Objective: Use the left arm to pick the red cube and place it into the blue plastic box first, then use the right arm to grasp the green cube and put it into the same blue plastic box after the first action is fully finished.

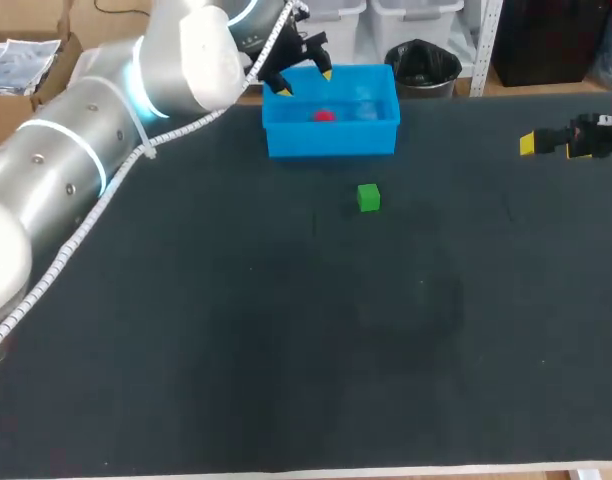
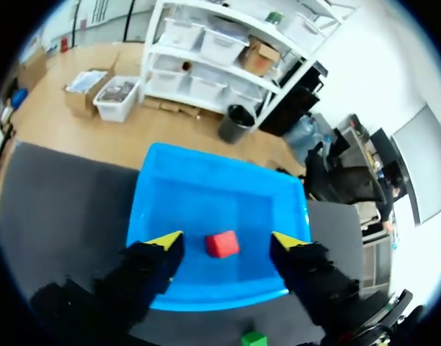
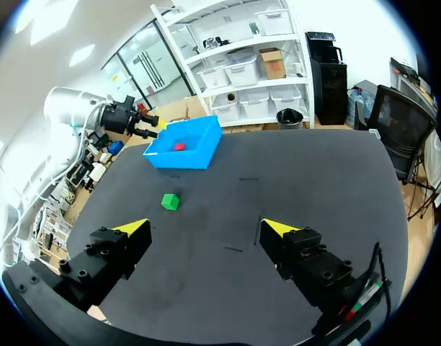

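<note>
— How do our pincers stand?

— Our left pincer [image 1: 305,82] hangs wide open at the upper middle of the frame, over the blue plastic box [image 1: 331,140], and it holds nothing. The red cube [image 1: 324,116] lies on the box floor under it, between the fingers but apart from both. Our right pincer [image 3: 206,228] is also wide open and empty, at the right edge, well apart from everything.

— So the green cube [image 1: 368,197] comes next for us. How will it handle?

— It sits flat on the bench [image 1: 286,350], near the box front and a little above the centre. We judge it light and stiff, with smooth faces that could slip a little. We should take it on two opposite side faces, centred.

— And its direction?

— A cube has no long axis. Its sides look nearly parallel to the box front; finer than that we cannot tell.
</note>
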`<state>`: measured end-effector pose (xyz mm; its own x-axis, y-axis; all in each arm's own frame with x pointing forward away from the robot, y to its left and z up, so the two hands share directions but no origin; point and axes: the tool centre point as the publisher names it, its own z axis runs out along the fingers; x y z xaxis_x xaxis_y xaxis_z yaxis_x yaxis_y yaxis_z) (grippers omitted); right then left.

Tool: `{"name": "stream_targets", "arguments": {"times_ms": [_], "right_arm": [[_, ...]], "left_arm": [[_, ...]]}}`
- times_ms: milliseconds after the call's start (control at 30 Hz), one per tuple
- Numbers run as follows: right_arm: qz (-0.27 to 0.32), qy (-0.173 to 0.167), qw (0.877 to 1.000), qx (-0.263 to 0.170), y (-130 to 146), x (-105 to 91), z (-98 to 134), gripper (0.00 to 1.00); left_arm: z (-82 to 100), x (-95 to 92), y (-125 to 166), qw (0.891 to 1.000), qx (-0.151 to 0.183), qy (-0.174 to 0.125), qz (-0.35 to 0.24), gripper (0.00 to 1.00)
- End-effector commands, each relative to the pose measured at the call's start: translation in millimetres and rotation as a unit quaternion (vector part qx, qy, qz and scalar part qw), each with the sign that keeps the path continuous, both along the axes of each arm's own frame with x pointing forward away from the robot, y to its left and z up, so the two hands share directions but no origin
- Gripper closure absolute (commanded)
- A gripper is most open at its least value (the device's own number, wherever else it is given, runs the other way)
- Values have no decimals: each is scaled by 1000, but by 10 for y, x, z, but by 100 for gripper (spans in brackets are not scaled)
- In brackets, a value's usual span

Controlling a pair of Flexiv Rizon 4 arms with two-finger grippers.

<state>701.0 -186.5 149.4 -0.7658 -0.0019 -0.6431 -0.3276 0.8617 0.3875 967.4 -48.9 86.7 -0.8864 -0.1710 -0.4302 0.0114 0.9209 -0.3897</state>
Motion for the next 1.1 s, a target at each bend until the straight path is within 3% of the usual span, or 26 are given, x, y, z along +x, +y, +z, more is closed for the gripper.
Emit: {"name": "stream_targets", "arguments": {"times_ms": [33,333,600,833,1100], "right_arm": [[0,0,1000,0,1,-1,0,0],[0,0,1000,0,1,-1,0,0],[0,0,1000,0,1,-1,0,0],[0,0,1000,0,1,-1,0,0],[0,0,1000,0,1,-1,0,0]], "left_arm": [[198,-17,-57,1000,19,-1,-11,0],[573,-479,57,996,50,-50,-56,0],[732,-979,273,991,61,-80,-87,0],[804,-1335,508,979,75,-116,-150,0],[853,-1665,806,960,55,-157,-226,0]]}}
